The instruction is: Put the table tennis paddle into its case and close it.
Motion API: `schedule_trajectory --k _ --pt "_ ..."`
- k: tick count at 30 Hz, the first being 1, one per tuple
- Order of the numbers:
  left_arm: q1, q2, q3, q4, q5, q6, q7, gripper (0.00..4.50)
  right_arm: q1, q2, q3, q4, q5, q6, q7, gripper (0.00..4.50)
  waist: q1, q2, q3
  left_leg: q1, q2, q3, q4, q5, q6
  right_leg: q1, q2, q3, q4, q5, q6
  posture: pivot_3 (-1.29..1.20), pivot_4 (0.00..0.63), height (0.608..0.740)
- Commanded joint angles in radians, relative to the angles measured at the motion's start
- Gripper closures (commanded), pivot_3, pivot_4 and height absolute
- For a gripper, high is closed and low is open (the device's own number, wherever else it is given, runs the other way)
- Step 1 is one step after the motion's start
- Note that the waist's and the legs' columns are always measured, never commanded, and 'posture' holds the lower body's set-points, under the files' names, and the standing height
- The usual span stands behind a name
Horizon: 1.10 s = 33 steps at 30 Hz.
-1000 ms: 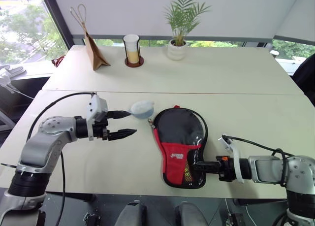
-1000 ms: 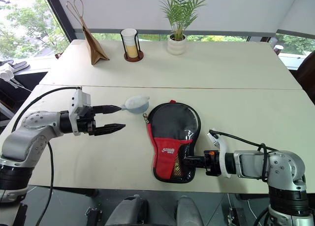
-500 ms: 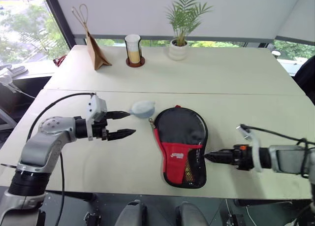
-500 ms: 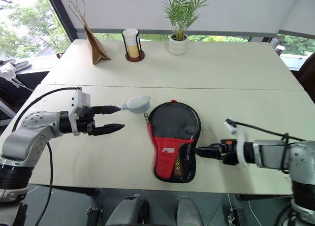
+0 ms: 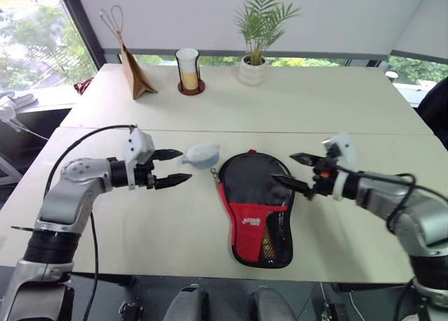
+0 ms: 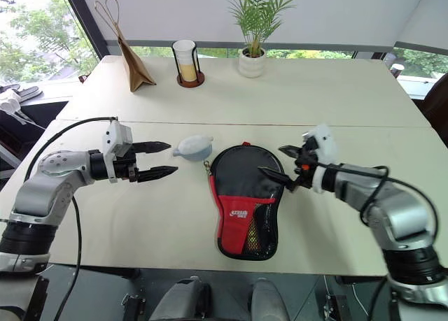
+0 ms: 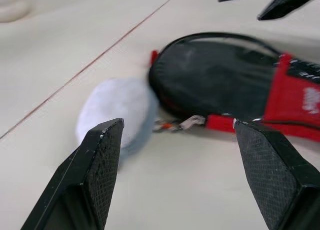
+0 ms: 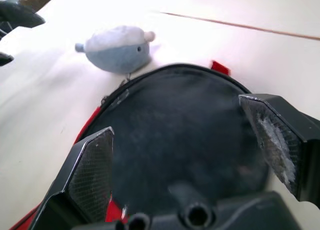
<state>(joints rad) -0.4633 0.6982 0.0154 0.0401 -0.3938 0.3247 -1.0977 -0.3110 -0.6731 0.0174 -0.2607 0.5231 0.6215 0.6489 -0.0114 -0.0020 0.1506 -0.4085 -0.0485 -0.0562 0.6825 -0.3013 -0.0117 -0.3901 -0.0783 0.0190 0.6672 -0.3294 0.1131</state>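
Note:
The case lies flat on the table, its black round part pointing away from me and its red panel toward the front edge. The grey-blue fluffy ball rests by its upper left rim, beside the zip pull. The table tennis paddle is hidden. My left gripper is open and level, just left of the ball and apart from it. Over the case's right rim hovers my right gripper, open and empty. In the right wrist view its fingers frame the black fabric.
At the far side stand a brown paper bag, a cup in a dark holder and a potted plant. A seam runs across the table behind the case. The front edge lies close below the case.
My right gripper opened, left the case's handle end, rose, rolled and now hangs over the round part's right rim. The left gripper edged toward the ball.

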Motion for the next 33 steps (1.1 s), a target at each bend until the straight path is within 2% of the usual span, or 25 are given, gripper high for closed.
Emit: schedule_trajectory --k 1,11,20,26,33 --pt "-0.034 -0.001 -0.003 0.016 0.036 -0.059 0.004 0.91 -0.024 0.059 0.063 0.074 -0.113 -0.178 0.030 0.05 -0.001 0.000 0.000 0.000 0.000 0.000 0.000 0.000 0.000 0.000 0.000 0.000 0.000 0.000 0.000 0.00 0.150 0.740" --pt "-0.037 -0.001 -0.009 0.045 0.066 -0.101 -0.006 0.91 -0.019 0.136 0.172 0.185 -0.259 -0.357 0.114 0.05 -0.003 0.000 0.000 0.000 0.000 0.000 0.000 0.000 -0.001 -0.001 0.000 0.000 0.002 0.000 0.000 0.00 0.150 0.740" --pt "-0.056 -0.009 -0.021 0.078 0.123 -0.147 0.028 0.91 -0.052 0.155 0.206 0.316 -0.334 -0.346 0.140 0.05 -0.004 0.000 0.000 0.001 0.000 0.000 0.000 0.001 -0.001 -0.001 0.001 -0.001 0.002 0.000 0.000 0.00 0.150 0.740" --pt "-0.130 -0.042 -0.050 0.203 0.234 -0.263 0.112 0.91 -0.062 0.144 0.225 0.337 -0.356 -0.298 0.162 0.05 -0.001 0.000 0.000 0.001 0.000 -0.001 0.001 0.001 -0.002 0.000 0.001 -0.001 0.003 0.000 0.000 0.00 0.150 0.740" --pt "-0.237 -0.103 -0.092 0.375 0.260 -0.295 0.074 0.91 -0.062 0.141 0.237 0.334 -0.368 -0.276 0.178 0.05 -0.002 -0.001 -0.001 0.002 -0.001 -0.001 0.001 0.001 -0.002 0.000 0.001 -0.003 0.005 0.000 0.000 0.00 0.150 0.740"
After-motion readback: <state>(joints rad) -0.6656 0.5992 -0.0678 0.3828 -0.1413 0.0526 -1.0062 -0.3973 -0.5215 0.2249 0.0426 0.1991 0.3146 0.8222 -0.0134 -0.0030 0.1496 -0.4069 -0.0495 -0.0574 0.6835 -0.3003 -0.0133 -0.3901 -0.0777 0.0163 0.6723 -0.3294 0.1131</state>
